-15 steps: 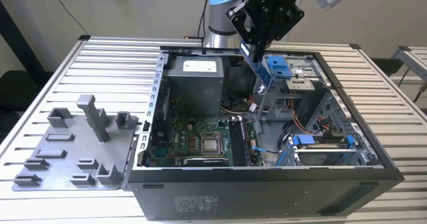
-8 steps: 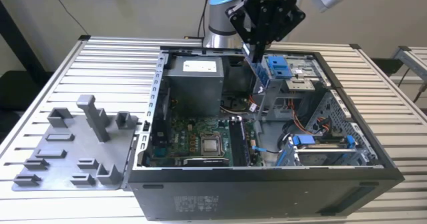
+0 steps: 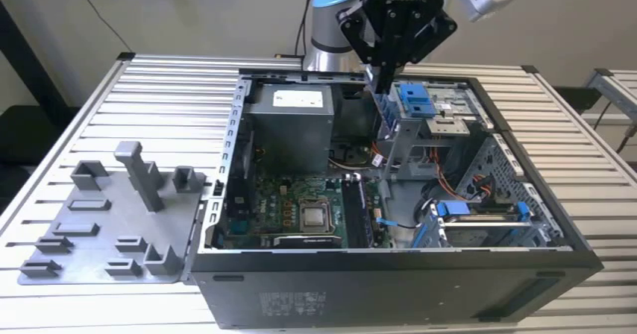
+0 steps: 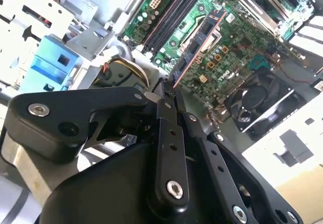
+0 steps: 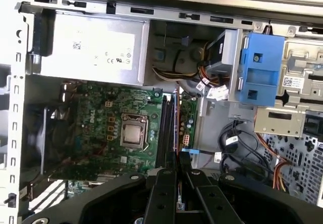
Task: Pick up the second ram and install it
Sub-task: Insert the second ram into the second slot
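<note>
While the gripper (image 4: 169, 90), fingers pressed on the thin second ram (image 4: 196, 46), hangs above the motherboard (image 5: 111, 128), keeping the stick parallel with the slots (image 5: 165, 128) matters.

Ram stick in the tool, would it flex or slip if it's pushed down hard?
Probably stiff: the ram is a thin flat board, seen edge-on. Likely light yet fragile, being so thin. The tool seems to pinch it nearer the middle, but it might pivot.
</note>
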Tool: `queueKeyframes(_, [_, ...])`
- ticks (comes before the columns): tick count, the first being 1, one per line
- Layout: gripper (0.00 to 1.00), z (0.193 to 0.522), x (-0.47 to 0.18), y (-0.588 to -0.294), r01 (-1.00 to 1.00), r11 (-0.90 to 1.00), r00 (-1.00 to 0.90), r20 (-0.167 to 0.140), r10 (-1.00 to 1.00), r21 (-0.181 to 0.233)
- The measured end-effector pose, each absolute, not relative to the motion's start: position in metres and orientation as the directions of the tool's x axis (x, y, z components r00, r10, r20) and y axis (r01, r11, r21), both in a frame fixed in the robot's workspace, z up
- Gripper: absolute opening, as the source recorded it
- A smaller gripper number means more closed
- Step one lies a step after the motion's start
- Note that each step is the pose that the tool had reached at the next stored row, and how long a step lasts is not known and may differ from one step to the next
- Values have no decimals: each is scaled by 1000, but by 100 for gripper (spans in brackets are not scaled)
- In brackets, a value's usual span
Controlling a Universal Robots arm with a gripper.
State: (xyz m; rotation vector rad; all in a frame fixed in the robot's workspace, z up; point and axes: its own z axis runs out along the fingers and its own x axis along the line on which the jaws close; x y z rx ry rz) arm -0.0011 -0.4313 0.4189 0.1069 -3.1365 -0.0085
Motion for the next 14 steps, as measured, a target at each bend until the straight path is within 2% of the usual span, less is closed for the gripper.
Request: queueKeyframes(14, [14,418,-1,-431,94,996,-996,3,94,6])
